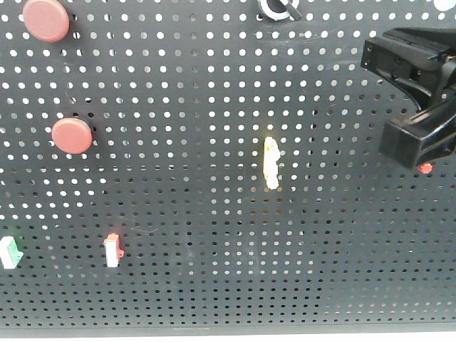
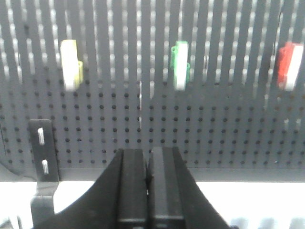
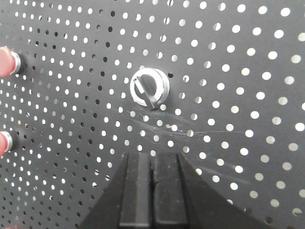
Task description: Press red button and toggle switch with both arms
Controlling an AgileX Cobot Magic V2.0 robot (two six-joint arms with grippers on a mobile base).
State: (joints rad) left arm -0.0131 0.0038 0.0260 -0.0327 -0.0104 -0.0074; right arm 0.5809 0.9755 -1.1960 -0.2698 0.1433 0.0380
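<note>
Two round red buttons (image 1: 46, 19) (image 1: 72, 135) sit at the upper left of the black pegboard (image 1: 214, 285). They also show at the left edge of the right wrist view (image 3: 5, 62) (image 3: 4, 142). A small bright red bit of the toggle switch (image 1: 425, 168) peeks out under glossy black arm parts (image 1: 417, 92) at the right, and the rest of it is hidden. My right gripper (image 3: 153, 160) is shut and empty, below a silver rotary knob (image 3: 149, 88). My left gripper (image 2: 147, 162) is shut and empty, low by the board's bottom edge.
A pale yellow lever (image 1: 271, 162) stands mid-board. A white lever with a red side (image 1: 112, 250) and a white-green lever (image 1: 8, 251) sit at the lower left. The left wrist view shows the yellow lever (image 2: 70, 67), the green one (image 2: 180, 64) and the red-white one (image 2: 289, 64). A bracket (image 2: 43, 152) hangs lower left.
</note>
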